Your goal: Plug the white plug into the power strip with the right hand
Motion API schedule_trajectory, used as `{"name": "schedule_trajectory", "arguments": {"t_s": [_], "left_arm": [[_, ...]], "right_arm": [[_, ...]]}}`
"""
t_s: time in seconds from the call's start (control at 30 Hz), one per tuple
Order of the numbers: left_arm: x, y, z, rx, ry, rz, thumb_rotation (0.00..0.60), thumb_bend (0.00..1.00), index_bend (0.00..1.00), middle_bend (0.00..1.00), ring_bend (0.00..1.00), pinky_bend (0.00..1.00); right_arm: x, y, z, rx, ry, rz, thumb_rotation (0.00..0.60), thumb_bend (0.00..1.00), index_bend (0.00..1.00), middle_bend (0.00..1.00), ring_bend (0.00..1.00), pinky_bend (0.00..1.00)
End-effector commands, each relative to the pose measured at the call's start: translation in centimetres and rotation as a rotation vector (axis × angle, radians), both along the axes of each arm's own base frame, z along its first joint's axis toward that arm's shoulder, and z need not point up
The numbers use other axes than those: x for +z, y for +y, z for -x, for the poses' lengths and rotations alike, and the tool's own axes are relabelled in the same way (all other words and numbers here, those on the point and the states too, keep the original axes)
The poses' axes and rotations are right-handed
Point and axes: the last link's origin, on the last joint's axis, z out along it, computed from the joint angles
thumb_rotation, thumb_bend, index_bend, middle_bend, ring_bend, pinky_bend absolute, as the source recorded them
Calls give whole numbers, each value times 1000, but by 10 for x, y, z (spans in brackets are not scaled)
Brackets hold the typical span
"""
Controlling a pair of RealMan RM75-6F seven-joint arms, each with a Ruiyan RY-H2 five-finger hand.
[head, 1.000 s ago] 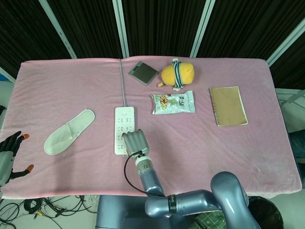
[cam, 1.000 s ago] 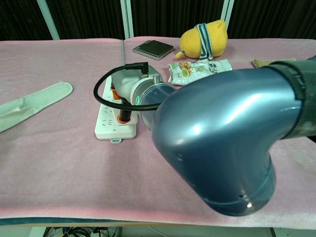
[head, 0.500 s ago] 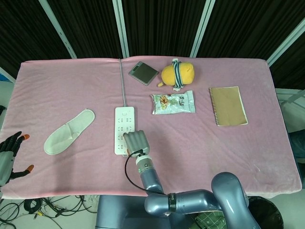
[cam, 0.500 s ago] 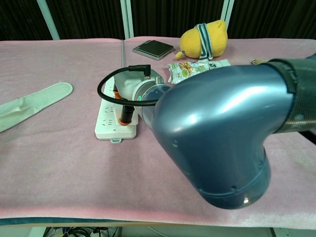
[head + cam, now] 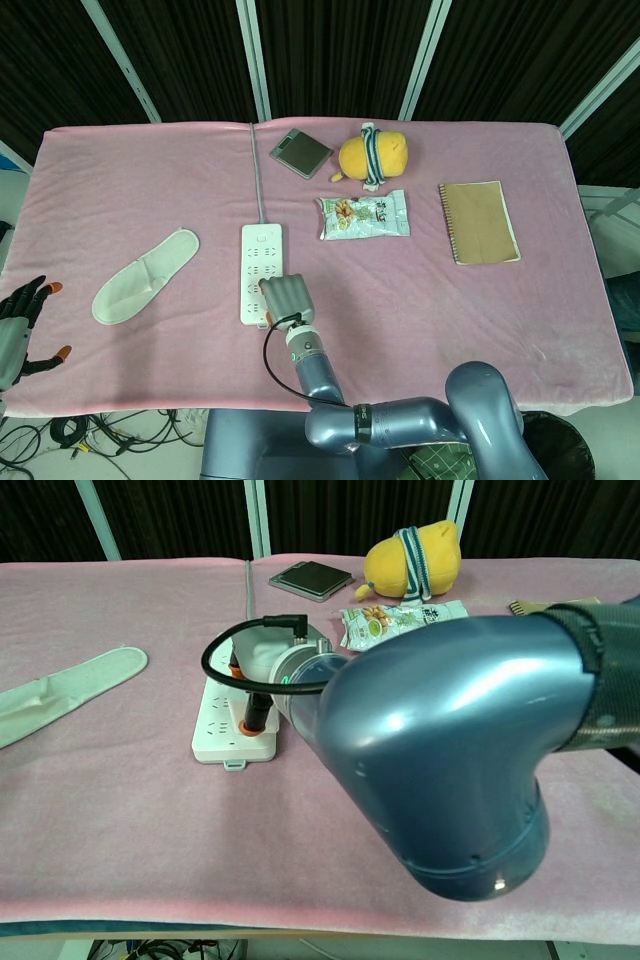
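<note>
The white power strip (image 5: 261, 270) (image 5: 222, 718) lies lengthwise left of the table's middle, its grey cord (image 5: 258, 170) running to the far edge. My right hand (image 5: 287, 300) (image 5: 262, 670) sits over the strip's near right corner with its fingers curled down. Its orange-tipped fingertips (image 5: 246, 720) are around the white plug on the strip. A white shape inside the curled fingers looks like the white plug (image 5: 256, 656), mostly hidden by the hand and forearm. My left hand (image 5: 20, 325) hangs off the table's near left corner, fingers spread and holding nothing.
A white slipper (image 5: 145, 275) lies left of the strip. Behind the strip lie a dark square device (image 5: 300, 153), a yellow plush toy (image 5: 371, 155) and a snack packet (image 5: 363, 215). A brown notebook (image 5: 478, 221) lies at the right. My right forearm (image 5: 440, 760) fills much of the chest view.
My right hand has edged slightly nearer and to the right over the strip's near end. The left hand has not moved.
</note>
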Motion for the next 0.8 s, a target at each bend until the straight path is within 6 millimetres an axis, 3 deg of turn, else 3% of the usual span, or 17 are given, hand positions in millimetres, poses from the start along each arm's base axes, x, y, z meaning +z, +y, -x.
{"name": "schedule_trajectory", "arguments": {"t_s": [0.03,0.8], "left_arm": [[0,0,0,0,-1,0,600,220,109,4,1,119],[0,0,0,1,1,4,600,221,109,4,1,126]], "right_arm": [[-3,0,0,6,6,-3,600,565,1000,911,850,544],[-6,-2,8,21,28,-11,600,569,1000,924,862,558]]}}
